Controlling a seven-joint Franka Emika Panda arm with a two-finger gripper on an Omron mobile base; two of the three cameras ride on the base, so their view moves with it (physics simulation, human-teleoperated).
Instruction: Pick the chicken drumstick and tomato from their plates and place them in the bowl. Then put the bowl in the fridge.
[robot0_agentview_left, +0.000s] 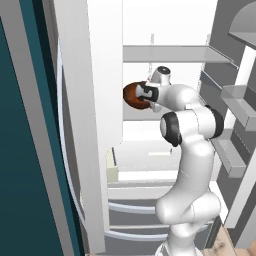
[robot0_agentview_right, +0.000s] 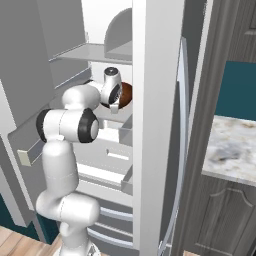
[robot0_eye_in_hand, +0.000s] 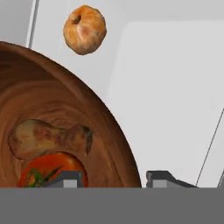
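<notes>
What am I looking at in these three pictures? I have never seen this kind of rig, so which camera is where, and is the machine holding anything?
It is a rendered kitchen. The white jointed machine is a robot arm on a driving base, reaching into an open fridge. Two pictures come from cameras on the base, behind the arm to its left and right. The third comes from a camera on the hand, looking along the gripper; the two dark tips at its bottom are the fingers.

In the base views a brown wooden bowl sits at the hand, on a fridge shelf as far as I can tell. In the hand view it holds a chicken drumstick and a tomato. The fingers stand on either side of its rim; whether they grip it I cannot tell. An orange round food item lies beyond the bowl.
</notes>
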